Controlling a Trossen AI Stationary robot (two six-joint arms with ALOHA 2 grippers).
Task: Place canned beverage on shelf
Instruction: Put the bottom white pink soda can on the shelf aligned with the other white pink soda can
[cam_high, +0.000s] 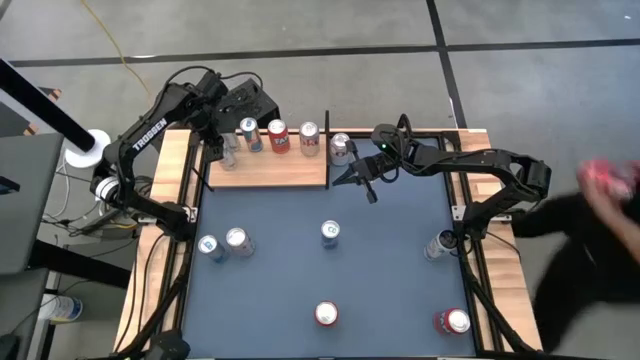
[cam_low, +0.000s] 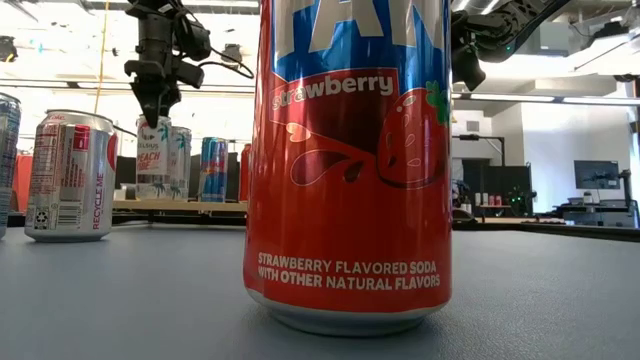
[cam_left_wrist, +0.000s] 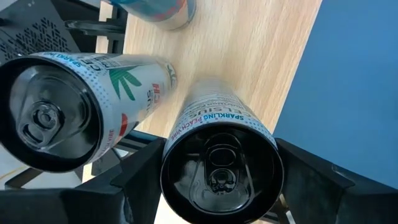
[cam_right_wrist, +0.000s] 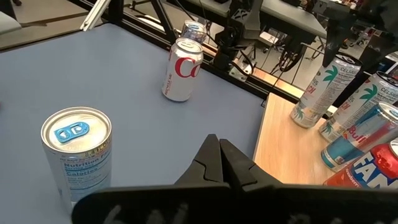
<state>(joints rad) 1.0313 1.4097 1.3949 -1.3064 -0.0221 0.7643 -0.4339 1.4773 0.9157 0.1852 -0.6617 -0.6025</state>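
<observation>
Over shelf, far-left corner: my left fingers (cam_high: 230, 150) sit around a slim white peach can (cam_left_wrist: 219, 155), one finger each side of it. Can stands upright on the shelf (cam_high: 290, 172).
Grip state, left: fingers spread about can-wide; wrist view shows both fingers up against the can wall, so I read it as still gripped.
Grip state, right: my right fingers (cam_right_wrist: 217, 163) are clenched on nothing, hovering over the blue surface (cam_high: 390, 270) just off the shelf's right end.
Task thing: peach can on the board, near its left end, w/ a second slim white can (cam_left_wrist: 62, 109) just beside it, closer to the edge.
Rest of row: blue can (cam_high: 249, 133), red can (cam_high: 279, 135), white can (cam_high: 309, 136) further right on the shelf.
Still on the surface: several cans, incl. the strawberry soda (cam_low: 350, 160) close to the low camera.
Step, my guess: placing's done; what's left is letting go, then lifting straight up and clear.
Risk 1: pulling out at an angle, a finger drags the can and tips it.
Risk 2: neighbour can is v. close; any sideways swing knocks it, maybe off the edge.
Risk 3: tall slim cans topple easily, could domino down the row.
</observation>
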